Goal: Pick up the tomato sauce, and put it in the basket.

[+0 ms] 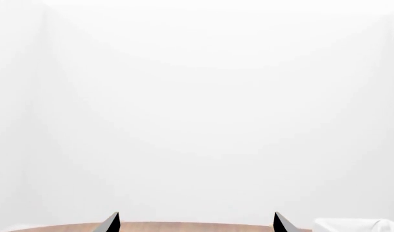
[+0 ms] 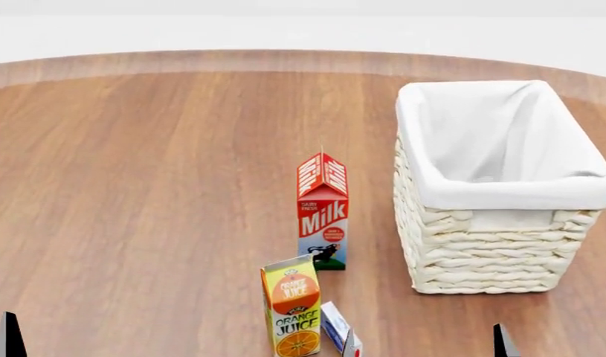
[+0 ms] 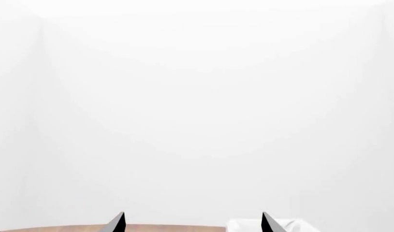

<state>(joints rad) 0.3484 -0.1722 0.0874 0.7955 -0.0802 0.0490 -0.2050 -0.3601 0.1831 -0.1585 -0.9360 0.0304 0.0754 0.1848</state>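
Nearest you, only fingertips show. The left gripper [image 1: 196, 223] presents two dark tips spread well apart with nothing between them, so its jaws stand released. The right gripper [image 3: 193, 222] shows the same, released and empty. Both wrist cameras look level over the table [image 2: 134, 186] toward a blank white wall, which suggests the arms are parked low at the near edge, not yet committed to a reach.

Just beyond, the orange juice carton [image 2: 291, 305] stands upright, with a small blue-and-white box [image 2: 338, 329] lying tilted just beside it. Behind these stands the milk carton [image 2: 323, 210], also upright.

To the right of the milk, near but apart, sits the basket [image 2: 501, 190], its cloth lining folded over the rim and its mouth open upward, ready for a drop from above.

The tomato sauce appears in no view; you cannot tell where it stands. It may lie below the head camera's frame. Expect the cartons to obstruct a reach across the middle.
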